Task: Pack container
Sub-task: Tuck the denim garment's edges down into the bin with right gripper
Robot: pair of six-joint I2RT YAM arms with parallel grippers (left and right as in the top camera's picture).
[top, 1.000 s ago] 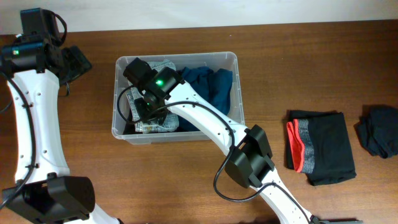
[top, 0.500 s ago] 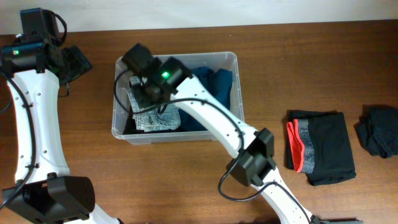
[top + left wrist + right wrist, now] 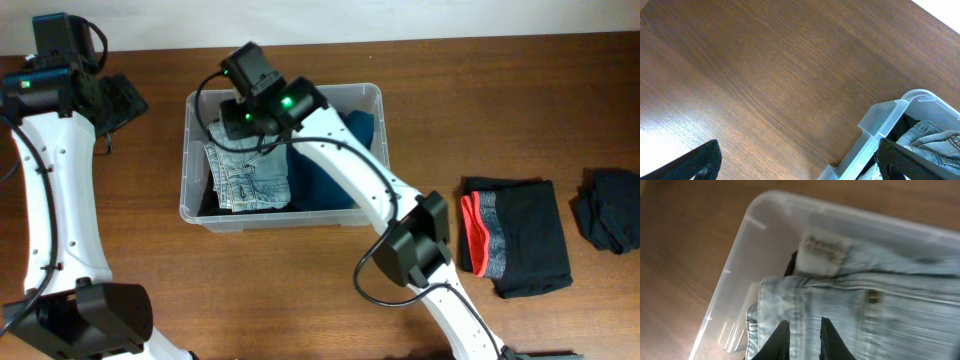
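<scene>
Container point(image 3: 283, 218): a clear, milky plastic bin, rectangular with rounded corners and a rolled rim. It sits on the wooden table point(image 3: 480, 100), left of centre, with its long side running left to right. In the right wrist view we see small moulded ribs on the inside of its wall.

Contents: pale washed jeans point(image 3: 250, 175) lie flat in the left half. A dark blue garment point(image 3: 345, 135) fills the right half, bunched against the far right corner.

Right gripper point(image 3: 801, 342): it hangs over the far left corner of the bin, above the jeans' waistband. The fingers stand close together with only a thin slit between them. We cannot tell whether they pinch any denim.

Left gripper point(image 3: 805, 162): it is spread wide with nothing in it and only bare wood between the fingers. It is off the bin's far left corner, near it but apart.

Edges and room: open table lies along the bin's near side and between the bin and a folded black garment with orange-red trim point(image 3: 515, 235) to the right. A dark bundle point(image 3: 608, 208) sits at the right edge.
</scene>
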